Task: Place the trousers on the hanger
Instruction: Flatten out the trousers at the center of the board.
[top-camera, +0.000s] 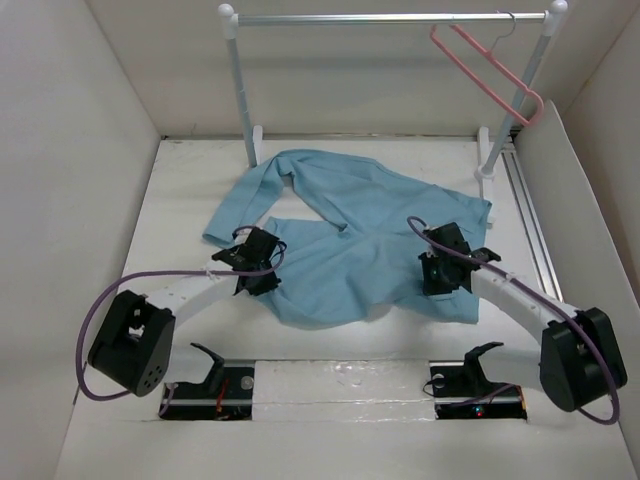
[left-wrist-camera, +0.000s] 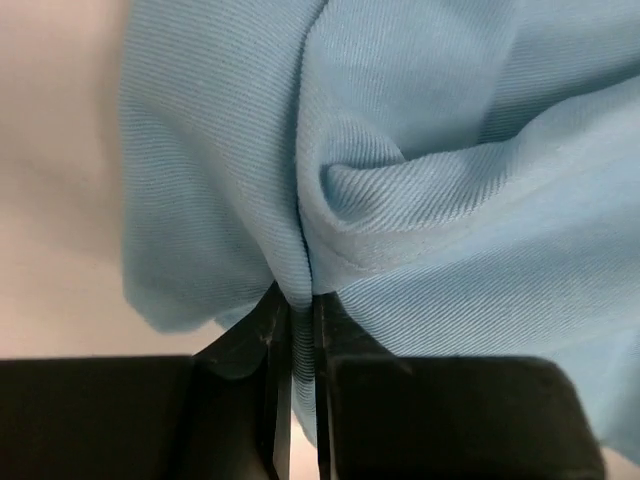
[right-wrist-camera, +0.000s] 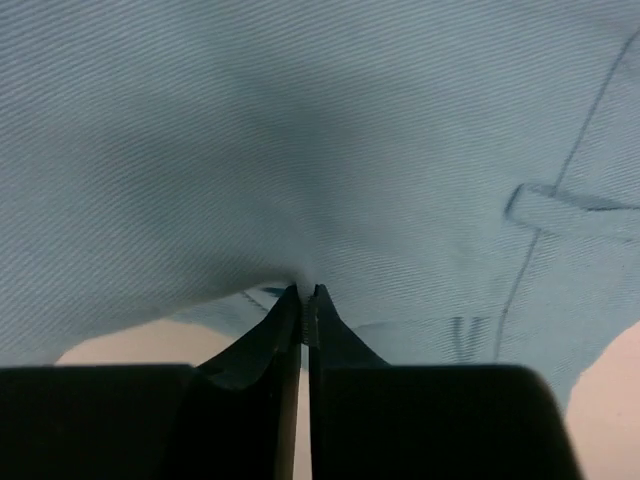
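Pinching thin folds of the trousers (top-camera: 350, 225), which lie on the table (top-camera: 180, 200) well apart from the hanger (top-camera: 492, 72) on the rail (top-camera: 390, 18), left gripper (left-wrist-camera: 297, 305) and right gripper (right-wrist-camera: 303, 298) clamp little cloth between closed jaws; lifting may slip either fold free.

the trousers (left-wrist-camera: 450, 200) run off both wrist views' top edges; the pinched fold shows between the left tool's fingers.

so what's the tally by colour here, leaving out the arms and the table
light blue: 1, the trousers
pink: 1, the hanger
silver-white: 1, the garment rail
total: 3
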